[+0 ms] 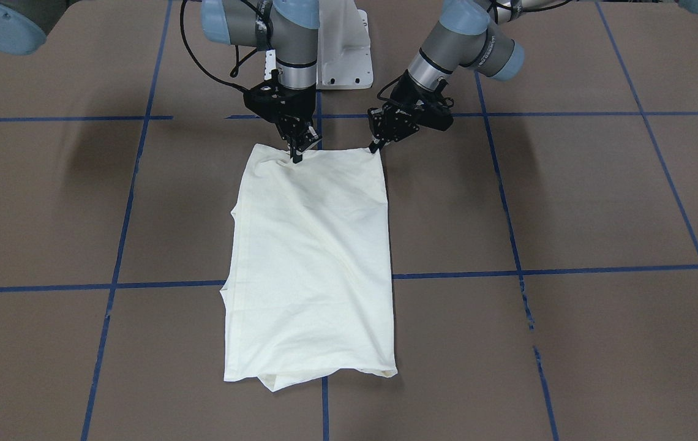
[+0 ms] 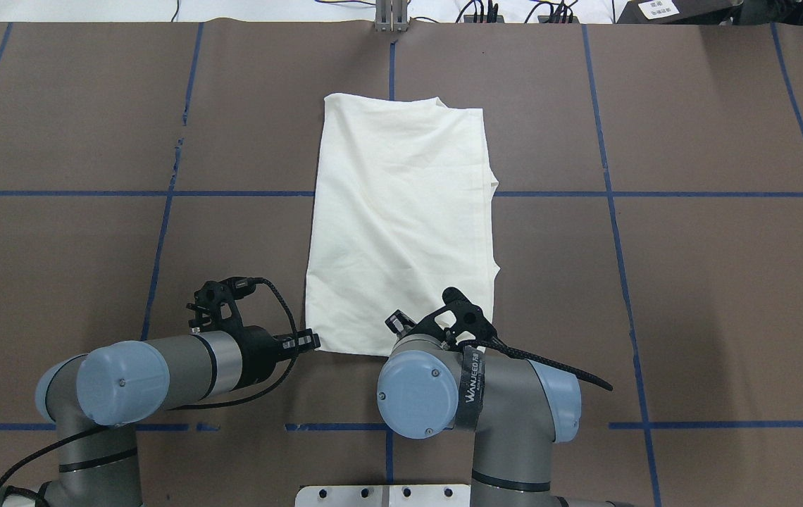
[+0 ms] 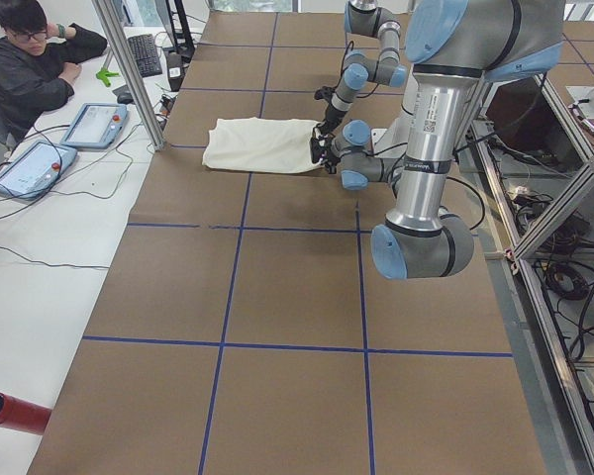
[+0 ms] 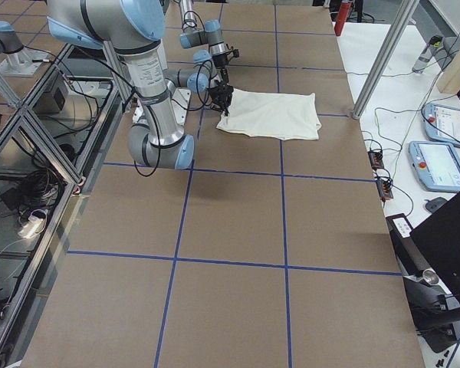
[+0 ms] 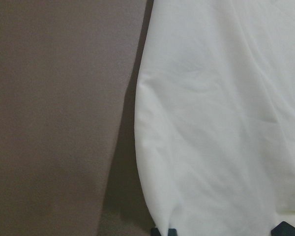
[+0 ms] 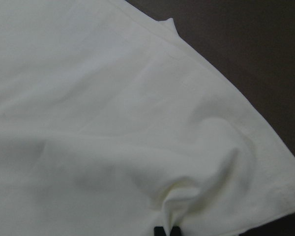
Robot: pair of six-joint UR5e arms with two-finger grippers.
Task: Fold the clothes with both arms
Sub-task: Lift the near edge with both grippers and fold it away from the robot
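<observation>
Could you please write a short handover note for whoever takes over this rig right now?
Right gripper: shut, pinching the shirt at its robot-side edge near one corner; the cloth puckers there.
Left gripper: shut, pinching the other robot-side corner.
Shirt: flat on the table, a narrow rectangle, plain side up.
Left to do: probably fold the robot-side edge over to the far edge.

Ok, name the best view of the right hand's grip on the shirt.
Exterior front-facing: the right hand pinches the shirt at its robot-side edge. Right wrist view shows only fingertips and bunched cloth; overhead hides it under the wrist; side views too small.
</observation>
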